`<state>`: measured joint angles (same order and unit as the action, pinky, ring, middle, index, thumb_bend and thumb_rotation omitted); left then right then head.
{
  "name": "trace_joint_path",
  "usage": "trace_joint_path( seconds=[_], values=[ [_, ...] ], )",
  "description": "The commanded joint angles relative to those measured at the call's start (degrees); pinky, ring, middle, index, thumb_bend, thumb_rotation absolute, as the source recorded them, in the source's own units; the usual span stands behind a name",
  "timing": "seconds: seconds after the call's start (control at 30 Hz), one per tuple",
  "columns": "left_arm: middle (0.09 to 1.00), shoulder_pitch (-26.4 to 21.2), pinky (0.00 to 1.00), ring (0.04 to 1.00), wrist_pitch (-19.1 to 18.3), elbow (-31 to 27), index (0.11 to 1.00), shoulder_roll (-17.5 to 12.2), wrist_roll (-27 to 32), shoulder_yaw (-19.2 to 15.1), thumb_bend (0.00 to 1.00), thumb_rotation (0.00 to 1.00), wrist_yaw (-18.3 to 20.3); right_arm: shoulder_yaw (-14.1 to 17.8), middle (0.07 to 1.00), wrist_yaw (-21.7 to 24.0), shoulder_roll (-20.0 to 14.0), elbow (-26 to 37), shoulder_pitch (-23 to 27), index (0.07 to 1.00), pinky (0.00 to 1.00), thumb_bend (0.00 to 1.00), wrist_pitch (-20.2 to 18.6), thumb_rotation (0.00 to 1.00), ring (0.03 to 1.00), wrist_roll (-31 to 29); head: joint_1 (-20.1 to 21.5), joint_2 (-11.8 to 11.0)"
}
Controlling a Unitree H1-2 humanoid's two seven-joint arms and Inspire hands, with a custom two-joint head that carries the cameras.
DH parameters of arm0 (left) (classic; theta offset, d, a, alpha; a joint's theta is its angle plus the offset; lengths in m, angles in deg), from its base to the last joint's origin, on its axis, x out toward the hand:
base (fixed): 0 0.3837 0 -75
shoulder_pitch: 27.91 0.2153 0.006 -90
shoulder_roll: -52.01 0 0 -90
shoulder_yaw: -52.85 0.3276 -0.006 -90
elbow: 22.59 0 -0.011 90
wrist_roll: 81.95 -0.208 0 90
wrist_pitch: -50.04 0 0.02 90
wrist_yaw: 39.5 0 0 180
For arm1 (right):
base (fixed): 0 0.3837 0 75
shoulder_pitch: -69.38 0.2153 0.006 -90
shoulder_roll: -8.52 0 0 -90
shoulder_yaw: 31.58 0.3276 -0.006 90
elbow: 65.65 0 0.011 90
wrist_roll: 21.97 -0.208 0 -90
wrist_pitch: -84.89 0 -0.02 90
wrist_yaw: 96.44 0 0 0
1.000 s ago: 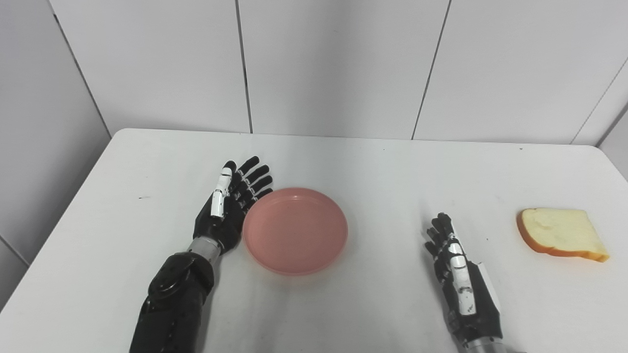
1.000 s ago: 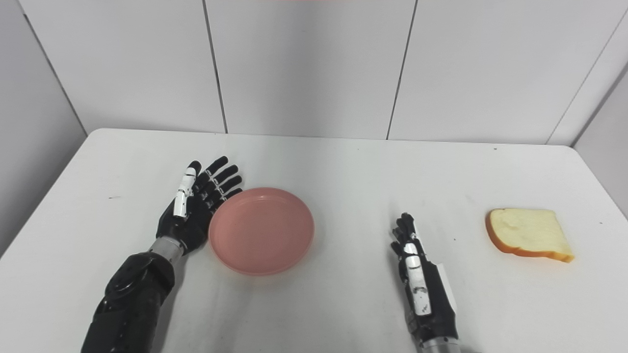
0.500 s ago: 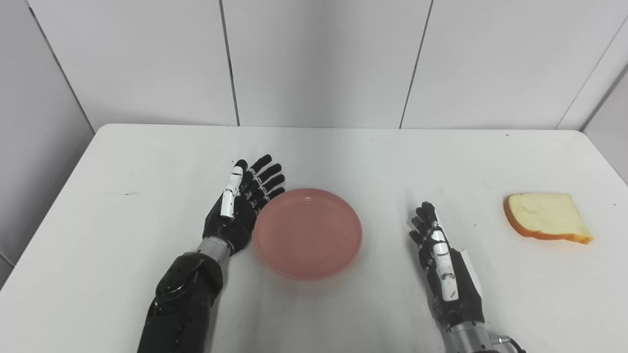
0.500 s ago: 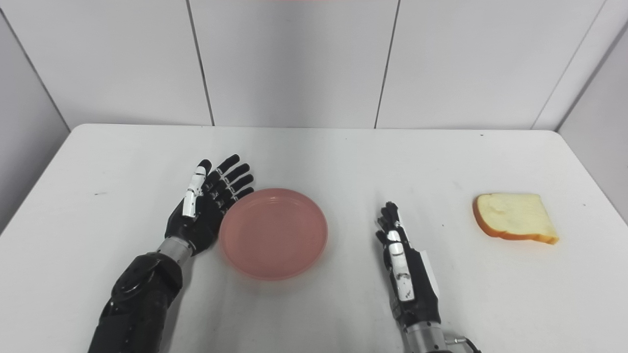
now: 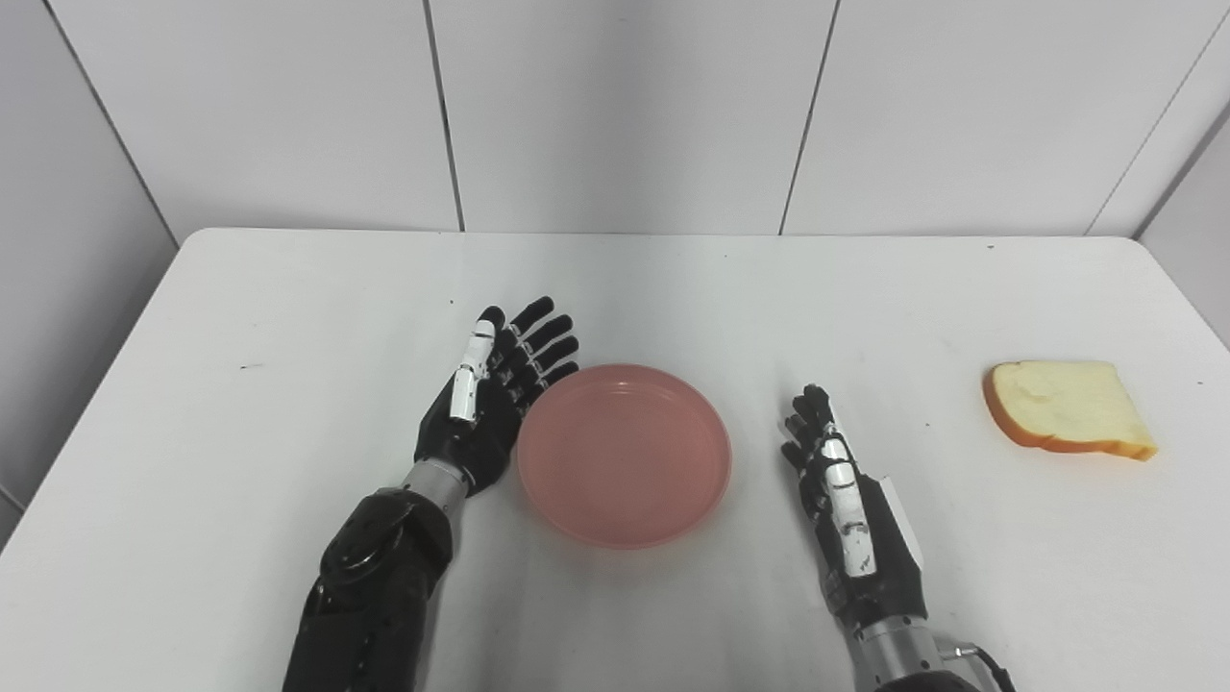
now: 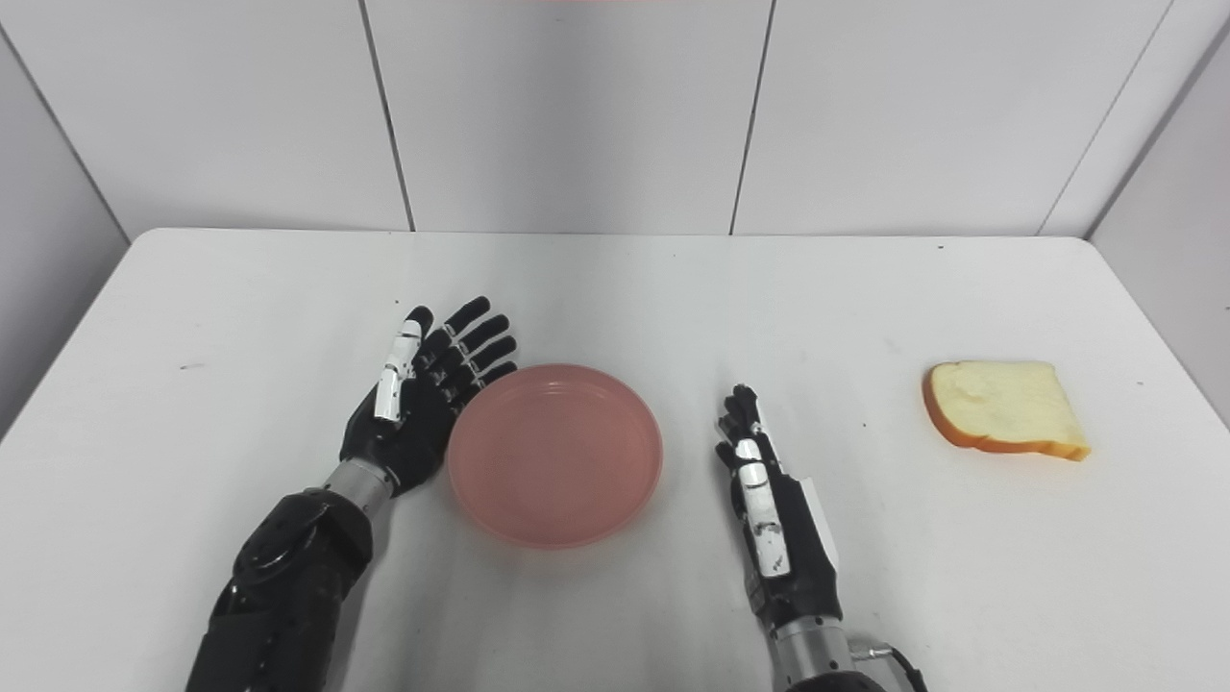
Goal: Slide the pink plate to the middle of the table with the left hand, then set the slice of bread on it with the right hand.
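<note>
Smooth plastic-looking pink plate (image 5: 625, 454)

Both head cameras look down and forward from above the near edge, side by side, sharing the whole white table (image 5: 288, 317).

plate (image 5: 625, 454) mid-table (image 5: 288, 317) | bread (image 5: 1069, 407) far right, well apart

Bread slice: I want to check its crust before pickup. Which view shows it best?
The right eye view: the bread slice lies further from the frame edge, whole, crust facing the camera. The left eye view shows it whole too, nearer the right border.
</note>
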<state>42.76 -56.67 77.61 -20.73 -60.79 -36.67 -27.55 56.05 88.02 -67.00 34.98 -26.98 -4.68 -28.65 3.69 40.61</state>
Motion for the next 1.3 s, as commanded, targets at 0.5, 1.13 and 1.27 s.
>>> trace_joint_path(
  seconds=[0.5, 1.13, 1.27],
  values=[
    [0.869, -1.0, 0.86, 0.871, 3.5, 3.9, 0.863, 0.6, -1.1, 0.1, 0.41, 1.0, 1.7, 1.7, 0.982, -2.0, 0.2, 1.9, -0.8, 0.972, 0.98, 0.39, 1.4, 0.99, 0.967, 0.3, 1.4, -0.3],
    [0.867, -1.0, 0.85, 0.867, 4.6, 7.3, 0.849, -0.2, 1.2, -2.6, 0.4, 1.0, 4.7, 10.1, 1.0, -1.4, -11.5, 14.5, 7.3, 1.0, 0.99, 0.71, -9.4, 0.82, 0.964, -0.8, 6.4, -0.9],
    [0.859, -0.9, 0.85, 0.865, 4.2, 7.4, 0.844, -0.8, 1.4, -3.3, 0.4, 1.0, 4.9, 10.6, 1.0, -0.3, -15.7, 16.3, 7.7, 1.0, 0.99, 0.77, -12.1, 0.83, 0.972, 1.3, 9.2, -1.4]
  ],
)
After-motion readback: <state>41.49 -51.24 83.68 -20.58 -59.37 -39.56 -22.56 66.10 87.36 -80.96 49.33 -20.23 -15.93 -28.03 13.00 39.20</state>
